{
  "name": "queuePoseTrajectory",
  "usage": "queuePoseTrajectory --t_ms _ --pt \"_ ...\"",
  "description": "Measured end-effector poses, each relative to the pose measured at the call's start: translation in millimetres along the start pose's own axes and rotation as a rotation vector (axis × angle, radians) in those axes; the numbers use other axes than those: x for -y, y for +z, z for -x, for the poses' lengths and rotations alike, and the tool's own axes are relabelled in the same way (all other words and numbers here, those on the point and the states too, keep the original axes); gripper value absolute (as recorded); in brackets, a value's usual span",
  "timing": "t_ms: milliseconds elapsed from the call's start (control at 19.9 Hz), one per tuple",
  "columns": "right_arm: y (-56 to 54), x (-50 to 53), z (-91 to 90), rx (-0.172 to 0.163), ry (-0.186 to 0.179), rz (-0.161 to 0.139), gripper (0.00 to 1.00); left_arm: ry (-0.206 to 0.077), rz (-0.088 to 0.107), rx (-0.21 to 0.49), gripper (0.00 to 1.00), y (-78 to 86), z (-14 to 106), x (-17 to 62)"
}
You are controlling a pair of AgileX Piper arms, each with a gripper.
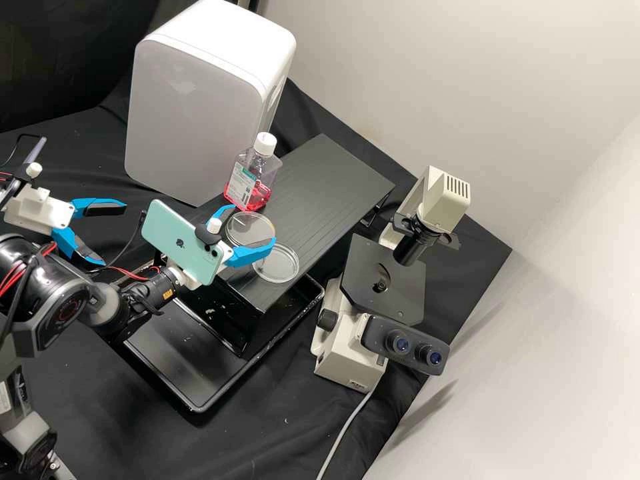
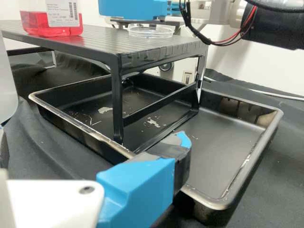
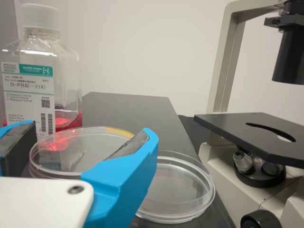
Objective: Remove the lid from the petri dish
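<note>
Lid (image 1: 250,229) in right jaws, just beside open petri dish (image 1: 277,262)

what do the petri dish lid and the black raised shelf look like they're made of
Lid: clear and glossy, likely plastic, perhaps glass; red from the bottle shows through it. Shelf: matte black with a ribbed top and thin straight legs, probably coated metal, though plastic is possible.
</note>
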Motion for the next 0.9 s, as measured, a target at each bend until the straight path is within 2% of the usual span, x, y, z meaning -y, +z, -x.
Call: queuePoseTrajectory --t_ms 802,852,902 --pt "0.5 2.3 -0.2 0.002 -0.008 0.016 0.00 0.000 0.000 0.000 1.00 0.0 0.0 0.0" --pt "0.5 2.3 -0.2 0.002 -0.009 0.017 1.00 0.000 0.000 0.000 1.00 0.0 0.0 0.0" --pt "0.1 2.6 -0.2 0.001 -0.010 0.019 1.00 0.000 0.000 0.000 1.00 0.0 0.0 0.0"
